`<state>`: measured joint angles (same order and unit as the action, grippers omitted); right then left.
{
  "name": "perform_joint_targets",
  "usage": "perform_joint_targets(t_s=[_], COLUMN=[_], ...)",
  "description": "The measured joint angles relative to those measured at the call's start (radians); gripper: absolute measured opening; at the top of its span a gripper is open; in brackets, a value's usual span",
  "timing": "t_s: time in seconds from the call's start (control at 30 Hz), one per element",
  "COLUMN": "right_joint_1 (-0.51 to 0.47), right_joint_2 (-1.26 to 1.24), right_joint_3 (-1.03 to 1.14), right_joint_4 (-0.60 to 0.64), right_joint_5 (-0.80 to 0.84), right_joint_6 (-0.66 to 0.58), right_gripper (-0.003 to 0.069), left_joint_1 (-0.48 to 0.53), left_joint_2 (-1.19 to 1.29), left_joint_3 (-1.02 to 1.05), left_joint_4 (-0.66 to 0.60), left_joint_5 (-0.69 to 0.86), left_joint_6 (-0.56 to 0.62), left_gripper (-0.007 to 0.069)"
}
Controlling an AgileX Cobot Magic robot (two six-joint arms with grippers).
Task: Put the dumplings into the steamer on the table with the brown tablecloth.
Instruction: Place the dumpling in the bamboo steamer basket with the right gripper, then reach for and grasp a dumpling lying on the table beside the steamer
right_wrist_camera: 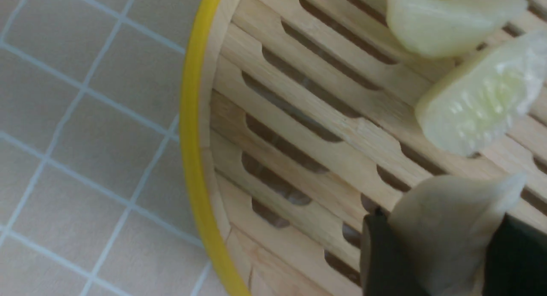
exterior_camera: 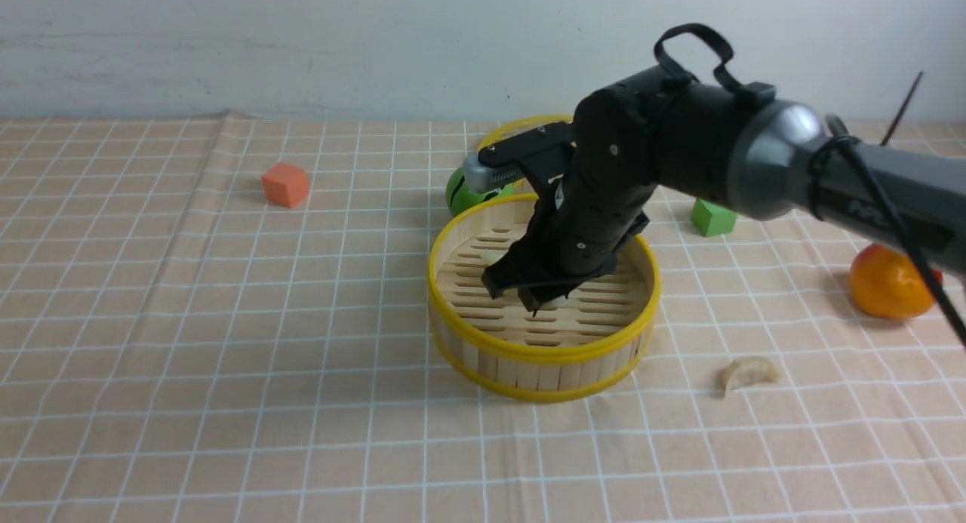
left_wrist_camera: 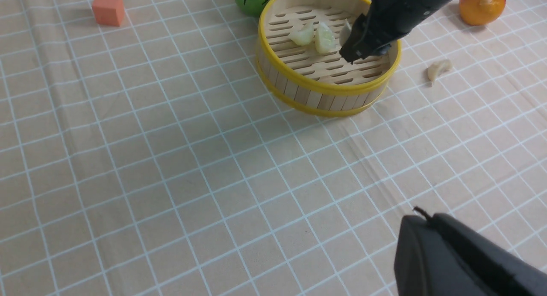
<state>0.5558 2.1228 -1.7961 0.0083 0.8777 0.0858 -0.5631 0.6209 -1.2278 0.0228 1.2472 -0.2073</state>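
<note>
Your right gripper is down inside the steamer, which sits at the centre of the front view on the brown tablecloth. Its two dark fingers are clamped on either side of a cream dumpling, held low over the slatted floor. You cannot tell from these views whether it touches the slats. Two pale green dumplings lie side by side on the steamer floor, just beside the held one. A second cream dumpling lies on the cloth toward the lower right of the front view, apart from the steamer wall. Your left gripper shows only in its own wrist view, as a dark tip. It is closed and well apart from the steamer.
</note>
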Motion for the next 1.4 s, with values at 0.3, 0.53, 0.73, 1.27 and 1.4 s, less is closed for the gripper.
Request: perform_joint_targets(t_s=[0.3, 0.53, 0.73, 1.27, 1.4], right_joint_1=[0.000, 0.000, 0.000, -0.239, -0.321], right_joint_2=[0.091, 0.052, -0.082, -0.465, -0.438], right_joint_3=[-0.045, -0.074, -0.082, 0.529, 0.579], right_joint_4=[0.002, 0.010, 0.019, -0.046, -0.027], right_joint_5=[-0.006, 0.152, 0.325, 0.108, 0.001], right_joint_6=[-0.001, -0.007, -0.101, -0.054, 0.016], right_gripper=[0.0340, 0.0480, 0.0488, 0.0489, 0.0491], left_joint_1=[0.000, 0.000, 0.000, 0.000, 0.000], left_joint_2=[0.000, 0.000, 0.000, 0.000, 0.000], left_joint_3=[0.000, 0.000, 0.000, 0.000, 0.000], left_joint_4=[0.000, 0.000, 0.000, -0.001, -0.001], left_joint_5=[0.000, 0.000, 0.000, 0.000, 0.000], left_joint_6=[0.000, 0.000, 0.000, 0.000, 0.000], left_gripper=[-0.0014, -0.0014, -0.0014, -0.0013, -0.0013])
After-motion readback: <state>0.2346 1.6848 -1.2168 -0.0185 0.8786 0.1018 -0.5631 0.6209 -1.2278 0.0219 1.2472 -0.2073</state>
